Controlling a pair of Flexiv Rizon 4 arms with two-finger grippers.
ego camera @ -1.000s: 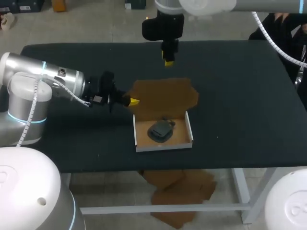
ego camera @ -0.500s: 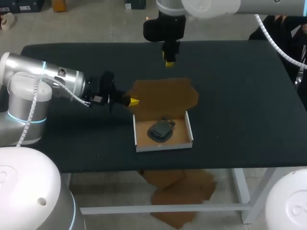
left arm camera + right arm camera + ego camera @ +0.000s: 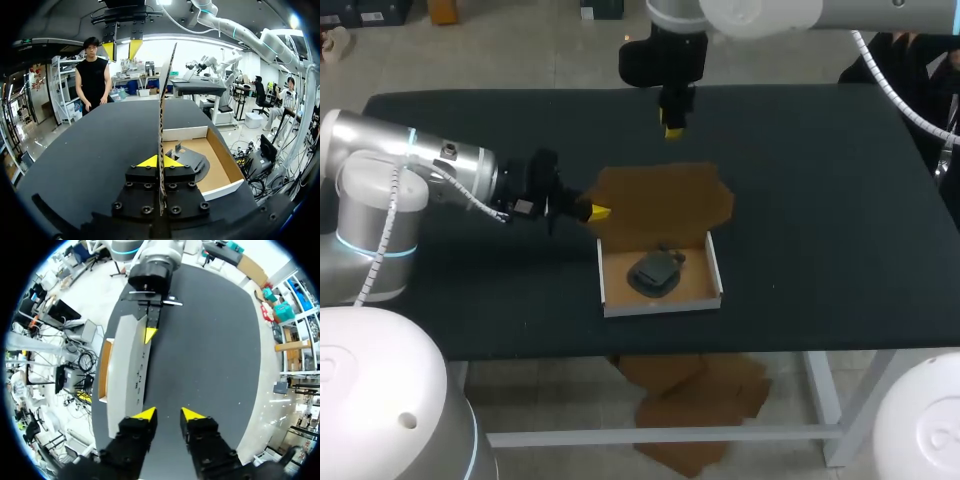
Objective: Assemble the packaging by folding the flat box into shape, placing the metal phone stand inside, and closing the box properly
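1. Bench (image 3: pixel 820 200): flat, matt black top.

2. Box (image 3: pixel 662 305): shallow rectangular cardboard tray near the middle of the bench, a little towards the near edge. The low walls are white outside and the floor is plain brown.

3. Phone stand (image 3: pixel 656 272): dark metal, rounded plate shape with a dull sheen. It lies flat on the tray floor, left of centre, and the left wrist view (image 3: pixel 192 159) shows cut-outs in it.

4. Lid (image 3: pixel 665 200): brown cardboard panel with notched corners, hinged at the tray's far wall and standing upright. The left wrist view shows it edge-on as a thin strip (image 3: pixel 162 125). From above its far face is pale grey (image 3: pixel 132 365).

5. Left gripper (image 3: pixel 595 212): black body, yellow tips. It comes in from the left and is clamped on the lid's left edge, with the card pinched between the tips (image 3: pixel 159 161).

6. Right gripper (image 3: pixel 672 131): hangs above the far part of the bench beyond the lid. Its fingers are apart with nothing between them (image 3: pixel 168 414).

Change: compared with half a second ago, no item has visibly shifted. Box, phone stand, lid and both grippers keep their places.
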